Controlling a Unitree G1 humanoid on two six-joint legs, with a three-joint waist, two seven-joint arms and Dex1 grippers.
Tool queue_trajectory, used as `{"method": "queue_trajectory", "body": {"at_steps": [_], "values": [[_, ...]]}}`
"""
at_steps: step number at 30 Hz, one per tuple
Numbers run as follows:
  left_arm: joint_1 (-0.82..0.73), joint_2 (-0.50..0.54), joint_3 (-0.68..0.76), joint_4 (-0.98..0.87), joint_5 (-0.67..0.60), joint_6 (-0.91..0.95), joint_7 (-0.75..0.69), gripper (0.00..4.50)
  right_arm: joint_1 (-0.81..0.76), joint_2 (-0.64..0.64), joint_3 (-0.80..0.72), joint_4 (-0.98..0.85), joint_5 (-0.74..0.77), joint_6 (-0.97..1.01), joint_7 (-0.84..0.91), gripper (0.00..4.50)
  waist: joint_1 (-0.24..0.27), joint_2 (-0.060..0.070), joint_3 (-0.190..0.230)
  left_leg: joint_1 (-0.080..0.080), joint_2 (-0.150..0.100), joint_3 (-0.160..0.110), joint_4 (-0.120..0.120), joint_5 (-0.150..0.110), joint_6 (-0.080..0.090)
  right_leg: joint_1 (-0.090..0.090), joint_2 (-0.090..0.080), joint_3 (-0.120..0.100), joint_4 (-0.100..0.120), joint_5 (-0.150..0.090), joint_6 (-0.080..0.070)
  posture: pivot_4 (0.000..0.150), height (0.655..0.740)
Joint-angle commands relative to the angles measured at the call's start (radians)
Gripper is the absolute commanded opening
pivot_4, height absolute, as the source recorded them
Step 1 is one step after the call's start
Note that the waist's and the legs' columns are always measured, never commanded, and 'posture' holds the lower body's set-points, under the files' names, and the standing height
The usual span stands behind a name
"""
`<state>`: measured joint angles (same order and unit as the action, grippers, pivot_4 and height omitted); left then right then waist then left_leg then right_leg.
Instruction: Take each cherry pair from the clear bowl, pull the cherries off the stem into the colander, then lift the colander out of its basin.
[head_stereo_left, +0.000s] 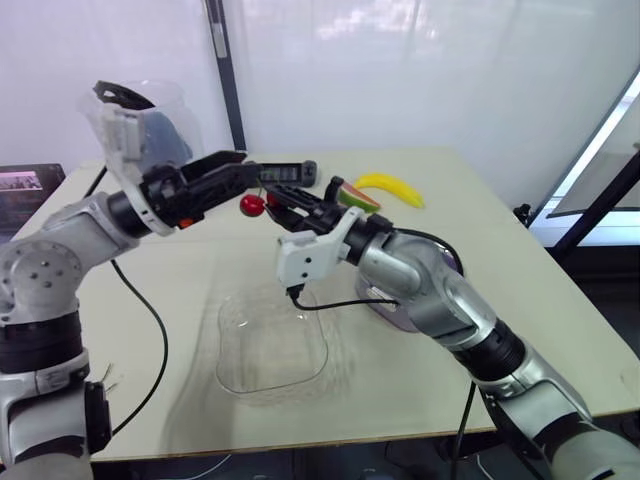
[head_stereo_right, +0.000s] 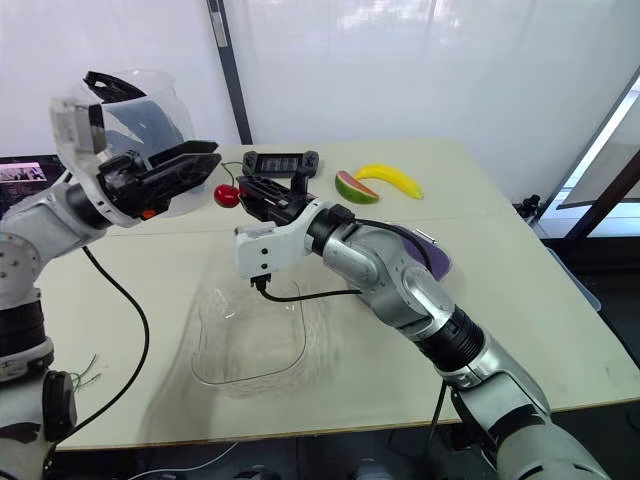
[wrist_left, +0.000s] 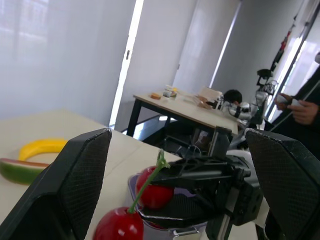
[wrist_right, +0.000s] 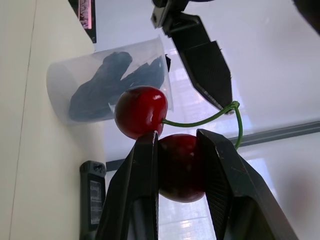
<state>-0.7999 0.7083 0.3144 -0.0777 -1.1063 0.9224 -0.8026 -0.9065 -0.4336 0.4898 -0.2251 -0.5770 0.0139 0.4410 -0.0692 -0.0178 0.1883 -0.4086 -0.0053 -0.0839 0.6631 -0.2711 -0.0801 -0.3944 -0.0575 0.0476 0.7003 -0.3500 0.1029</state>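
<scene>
Both arms were up over the table (head_stereo_right: 520, 300), and the cherry pair (wrist_right: 150, 125) hung in the air between them, above the 12 o'clock rim of the clear bowl (head_stereo_right: 205, 372). The right gripper (wrist_right: 177, 145) had its two fingers closed hard on one cherry (wrist_right: 181, 170), squeezing it from both sides. The free cherry (head_stereo_left: 252, 204) sat just beside it at its 9 o'clock, so the pair's long axis ran roughly 9 to 3, fruit low and the green stem (wrist_right: 200, 120) arching up to its join at 12. The left gripper (head_stereo_right: 212, 162) came in from 9 o'clock with its fingers spread wide, gripping nothing, one fingertip (wrist_right: 220, 97) right at the stem's join. The bowl itself lay at 6 o'clock on the table. The purple colander (head_stereo_right: 428, 252) sat at 3 o'clock, mostly hidden behind the right arm. A banana (head_stereo_right: 388, 180) and a watermelon slice (head_stereo_right: 355, 188) lay out at 1 o'clock, well apart from the action.
</scene>
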Motion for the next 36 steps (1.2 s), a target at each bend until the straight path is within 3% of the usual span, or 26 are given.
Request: {"method": "queue_trajectory", "body": {"at_steps": [1,3,5,36], "values": [[-0.002,0.017,-0.021,-0.030,0.047,-0.048,-0.048,3.97,-0.002,0.020,-0.046,-0.039,0.004,-0.007,0.017,0.79,0.000,0.000,0.000,0.000,0.000,0.000,0.000,0.000,0.000,0.000,0.000,0.000,0.000,0.000,0.000,0.150,0.7400],[0.001,0.008,-0.025,-0.029,0.065,-0.072,-0.065,3.26,0.004,0.026,-0.053,-0.039,0.012,-0.009,0.031,0.79,0.000,0.000,0.000,0.000,0.000,0.000,0.000,0.000,0.000,0.000,0.000,0.000,0.000,0.000,0.000,0.150,0.7400],[0.000,-0.005,-0.023,-0.025,0.083,-0.097,-0.066,2.22,0.010,0.032,-0.058,-0.042,0.016,-0.010,0.046,0.79,0.000,0.000,0.000,0.000,0.000,0.000,0.000,0.000,0.000,0.000,0.000,0.000,0.000,0.000,0.000,0.150,0.7400],[-0.008,-0.127,-0.038,-0.029,0.162,-0.192,-0.029,2.22,0.012,0.080,-0.107,-0.048,0.011,-0.018,0.103,0.79,0.000,0.000,0.000,0.000,0.000,0.000,0.000,0.000,0.000,0.000,0.000,0.000,0.000,0.000,0.000,0.150,0.7400]]}}
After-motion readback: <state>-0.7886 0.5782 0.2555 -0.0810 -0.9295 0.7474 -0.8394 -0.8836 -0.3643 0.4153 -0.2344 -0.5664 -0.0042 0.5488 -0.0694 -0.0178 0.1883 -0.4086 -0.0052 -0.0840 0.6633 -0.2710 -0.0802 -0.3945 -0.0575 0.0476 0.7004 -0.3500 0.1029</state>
